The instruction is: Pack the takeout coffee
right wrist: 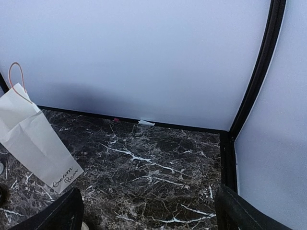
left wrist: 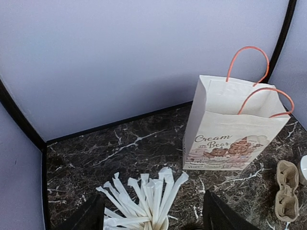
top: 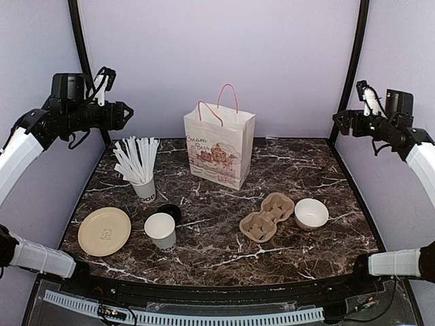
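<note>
The white paper cup (top: 161, 230) with black lettering stands upright and open on the marble table, front left. Its round black lid (top: 170, 212) lies flat just behind it, touching or nearly so. The paper bag (top: 219, 145) with pink handles stands open at the back centre; it also shows in the left wrist view (left wrist: 230, 124) and right wrist view (right wrist: 33, 143). My left gripper (top: 126, 112) is raised high at the back left, open and empty, above the straw cup. My right gripper (top: 338, 121) is raised high at the back right, open and empty.
A white cup full of wrapped straws (top: 139, 168) stands left of the bag, also in the left wrist view (left wrist: 144, 201). A tan plate (top: 104, 231) lies front left. A brown cardboard cup carrier (top: 266, 216) and a low white bowl (top: 311, 213) sit right of centre.
</note>
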Controlling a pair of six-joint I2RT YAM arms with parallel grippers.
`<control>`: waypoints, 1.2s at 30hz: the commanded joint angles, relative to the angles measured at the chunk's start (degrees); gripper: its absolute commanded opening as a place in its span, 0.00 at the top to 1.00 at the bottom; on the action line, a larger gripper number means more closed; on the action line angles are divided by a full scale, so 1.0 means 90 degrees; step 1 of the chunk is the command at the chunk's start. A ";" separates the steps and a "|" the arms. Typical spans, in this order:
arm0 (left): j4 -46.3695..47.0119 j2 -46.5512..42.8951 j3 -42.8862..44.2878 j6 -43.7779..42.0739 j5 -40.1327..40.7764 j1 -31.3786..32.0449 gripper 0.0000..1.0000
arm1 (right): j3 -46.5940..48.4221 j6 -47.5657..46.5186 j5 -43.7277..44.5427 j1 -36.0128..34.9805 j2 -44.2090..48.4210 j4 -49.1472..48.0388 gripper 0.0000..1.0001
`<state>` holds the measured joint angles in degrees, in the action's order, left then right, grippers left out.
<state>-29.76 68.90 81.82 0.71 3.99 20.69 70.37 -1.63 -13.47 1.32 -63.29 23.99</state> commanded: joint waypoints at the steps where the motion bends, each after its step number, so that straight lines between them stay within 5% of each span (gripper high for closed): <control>1: -0.0835 -0.0269 0.0396 0.0026 -0.1255 0.0281 0.29 | -0.0484 -0.0772 -0.0876 0.0066 0.0198 0.0070 0.03; 10: -0.2384 -0.0280 0.0514 0.0136 -0.1810 0.1604 0.58 | -0.2063 -0.1733 -0.2016 -0.0249 0.0037 -0.0555 0.14; 22: -0.4320 0.0085 -0.0208 0.0872 -0.0491 0.2259 0.40 | -0.3031 -0.2317 -0.2575 -0.0391 -0.0074 -0.1061 0.24; 36: -0.3541 0.1054 -0.1295 0.0979 -0.0963 0.2303 0.50 | -0.3267 -0.2513 -0.2361 -0.0401 0.0180 -0.1191 0.24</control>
<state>-63.81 76.34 72.27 9.06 -3.53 41.15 41.74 -22.94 -35.29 -1.91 -63.24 15.51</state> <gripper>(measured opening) 0.515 0.762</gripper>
